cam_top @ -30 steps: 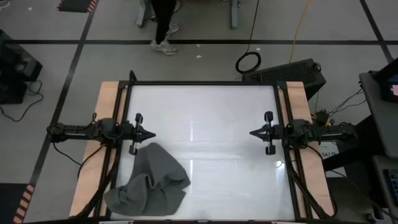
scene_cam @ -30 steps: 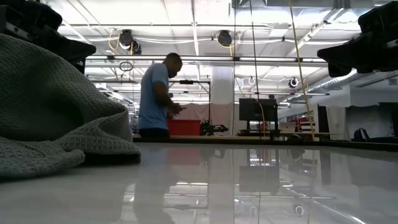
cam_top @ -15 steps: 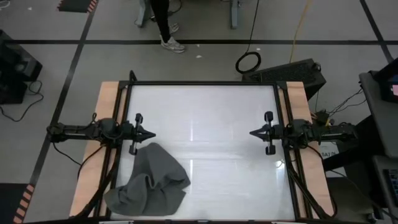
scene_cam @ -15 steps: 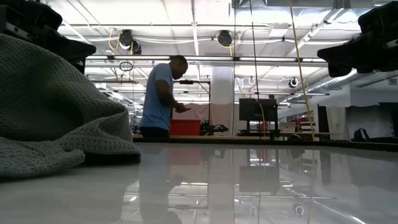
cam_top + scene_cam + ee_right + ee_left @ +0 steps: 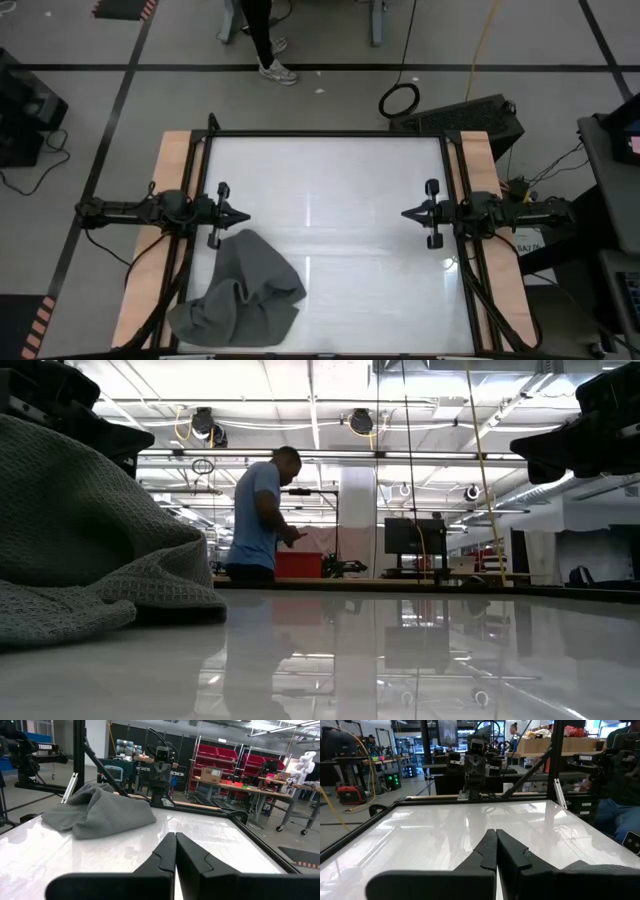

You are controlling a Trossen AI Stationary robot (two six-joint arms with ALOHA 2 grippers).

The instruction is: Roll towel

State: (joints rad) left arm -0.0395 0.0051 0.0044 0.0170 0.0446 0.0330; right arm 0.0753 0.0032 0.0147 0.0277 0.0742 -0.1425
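The dark grey towel (image 5: 240, 290) lies crumpled in a heap on the white table at its near left corner; it also shows in the low view (image 5: 90, 550) and in the right wrist view (image 5: 97, 810). Its white tag does not show. My left gripper (image 5: 246, 215) is shut and empty at the table's left side, just on the far side of the towel, above the table. My right gripper (image 5: 404, 214) is shut and empty at the table's right side. Their shut fingertips show in the left wrist view (image 5: 496, 833) and the right wrist view (image 5: 175, 836).
The table (image 5: 330, 170) has a black frame and wooden side strips. A person (image 5: 262, 515) stands on the floor beyond the far edge; the legs show in the high view (image 5: 262, 40). A black box (image 5: 470, 115) sits off the far right corner.
Both arms and the towel have kept still. The person beyond the far edge has stepped a little toward the right.
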